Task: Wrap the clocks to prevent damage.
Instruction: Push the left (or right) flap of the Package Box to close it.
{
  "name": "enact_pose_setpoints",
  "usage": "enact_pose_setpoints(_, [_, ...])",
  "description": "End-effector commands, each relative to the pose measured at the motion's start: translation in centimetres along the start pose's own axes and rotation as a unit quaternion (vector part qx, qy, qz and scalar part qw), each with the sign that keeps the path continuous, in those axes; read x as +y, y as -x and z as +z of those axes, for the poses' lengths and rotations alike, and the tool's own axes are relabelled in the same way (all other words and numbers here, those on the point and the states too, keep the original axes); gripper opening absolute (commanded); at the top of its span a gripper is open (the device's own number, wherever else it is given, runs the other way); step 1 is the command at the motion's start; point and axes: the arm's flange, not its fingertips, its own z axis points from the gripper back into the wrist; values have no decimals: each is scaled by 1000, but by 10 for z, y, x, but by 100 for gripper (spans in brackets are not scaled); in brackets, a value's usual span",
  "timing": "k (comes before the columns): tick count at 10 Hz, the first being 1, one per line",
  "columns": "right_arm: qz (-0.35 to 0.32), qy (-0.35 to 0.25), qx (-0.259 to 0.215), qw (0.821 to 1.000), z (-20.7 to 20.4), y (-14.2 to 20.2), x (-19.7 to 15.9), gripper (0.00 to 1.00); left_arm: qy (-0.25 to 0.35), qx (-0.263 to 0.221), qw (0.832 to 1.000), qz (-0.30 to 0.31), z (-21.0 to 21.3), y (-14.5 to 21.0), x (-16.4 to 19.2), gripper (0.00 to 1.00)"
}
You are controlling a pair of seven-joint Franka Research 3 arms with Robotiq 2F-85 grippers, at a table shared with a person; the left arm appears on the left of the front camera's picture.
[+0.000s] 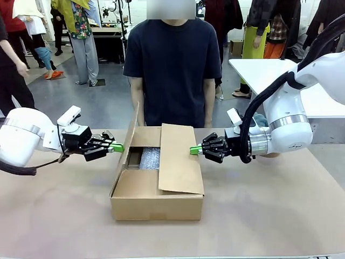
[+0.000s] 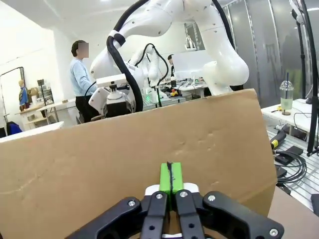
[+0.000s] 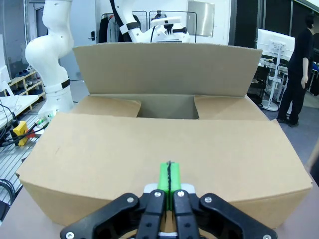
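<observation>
Brown cardboard box (image 1: 156, 199), clear bubble wrap (image 1: 150, 157) inside, seems packed yet half-closed; left gripper (image 1: 117, 147) and right gripper (image 1: 194, 150), pinched shut and empty, sit at its flaps.

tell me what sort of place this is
Probably a robotics lab or workshop: a white left arm and right arm flank a cardboard box on a table, with cables on a side bench and a monitor.

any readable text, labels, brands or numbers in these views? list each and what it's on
No text can be read in any view.
cardboard box: plain flaps and walls, no print.
right arm: small dark mark on its white link, too small to read.
</observation>
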Motion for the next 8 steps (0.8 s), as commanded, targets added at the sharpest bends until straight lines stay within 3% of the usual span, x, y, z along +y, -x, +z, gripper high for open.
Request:
enact_pose_setpoints(1, [-6,6,0,1000,-1,4,1,1,-9,20,1000,-15,-8,13,-5,0])
enact_pose_setpoints(8, [-6,6,0,1000,-1,4,1,1,-20,98,995,-19,-11,49,-6,0])
